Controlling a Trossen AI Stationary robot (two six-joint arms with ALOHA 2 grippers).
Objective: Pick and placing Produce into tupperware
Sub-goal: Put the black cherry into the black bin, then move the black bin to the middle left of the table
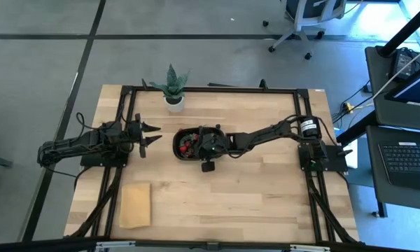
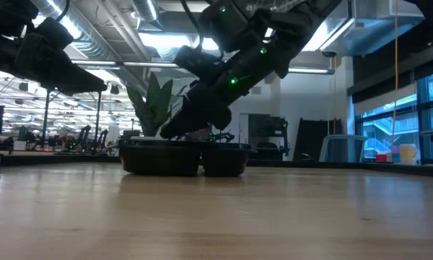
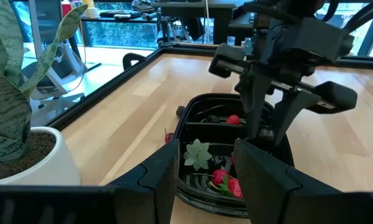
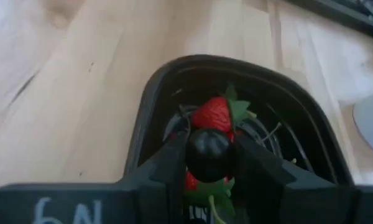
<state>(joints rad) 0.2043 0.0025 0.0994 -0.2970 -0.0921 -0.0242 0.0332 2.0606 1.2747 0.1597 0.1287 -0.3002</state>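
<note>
The black tupperware (image 1: pixel 182 133) stands mid-table, with red strawberry-like produce (image 3: pixel 227 180) and a pale green bit (image 3: pixel 198 154) inside. My right gripper (image 1: pixel 204 145) reaches in from the table's right and hangs over the tray's right half, shut on a dark round piece of produce (image 4: pixel 208 149). Below it in the tray lies a red strawberry (image 4: pixel 214 114). My left gripper (image 1: pixel 150 135) waits open just left of the tray, holding nothing. One small red piece (image 3: pixel 168 135) lies on the table beside the tray's rim. My right gripper pinches the dark round piece by its two sides (image 4: pixel 193 155) between its two fingers. The fingers slant downward from the table's right side. The piece sits over the tray's inside, above the strawberry; whether it touches anything below, I cannot tell.
A potted plant in a white pot (image 1: pixel 173 91) stands at the far edge behind the tray. A flat tan block (image 1: pixel 135 204) lies near the front left. Bare wood stretches in front of the tray and to the right.
</note>
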